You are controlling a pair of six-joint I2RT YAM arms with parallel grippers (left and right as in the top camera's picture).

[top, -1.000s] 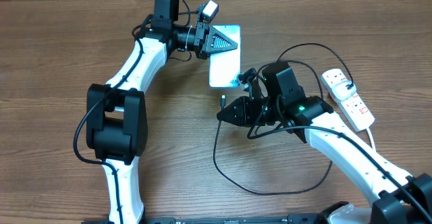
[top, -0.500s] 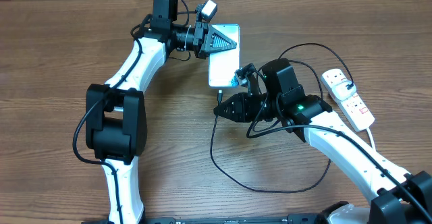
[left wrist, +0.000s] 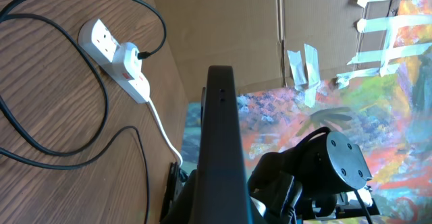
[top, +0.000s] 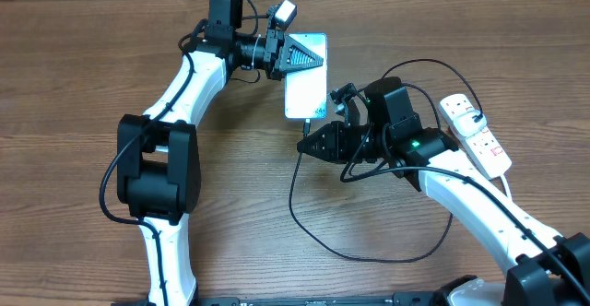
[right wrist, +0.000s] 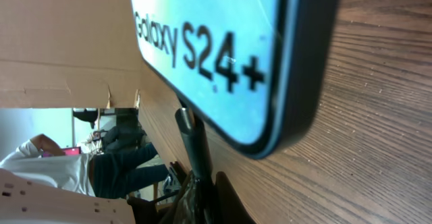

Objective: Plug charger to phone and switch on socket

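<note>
The phone (top: 307, 89) is held up over the table's middle back, its screen reading "Galaxy S24+" in the right wrist view (right wrist: 223, 42). My left gripper (top: 318, 59) is shut on its far end; the left wrist view shows the phone's black edge (left wrist: 223, 129) between the jaws. My right gripper (top: 309, 147) is shut on the charger's connector (right wrist: 192, 140), whose tip touches the phone's near edge. The charger's black cable (top: 350, 251) loops over the table to the socket (top: 477, 135), the white power strip at the right, which also shows in the left wrist view (left wrist: 118, 59).
The socket's white cord (top: 510, 188) runs toward the front right. A black plug (top: 472, 115) sits in the socket. The right arm (top: 461, 191) crosses the front right of the table. The left arm (top: 184, 85) stretches along the left side.
My right gripper has moved slightly back toward the phone, bringing the connector tip from a gap below the phone to its near edge. The left gripper and phone have stayed still.
</note>
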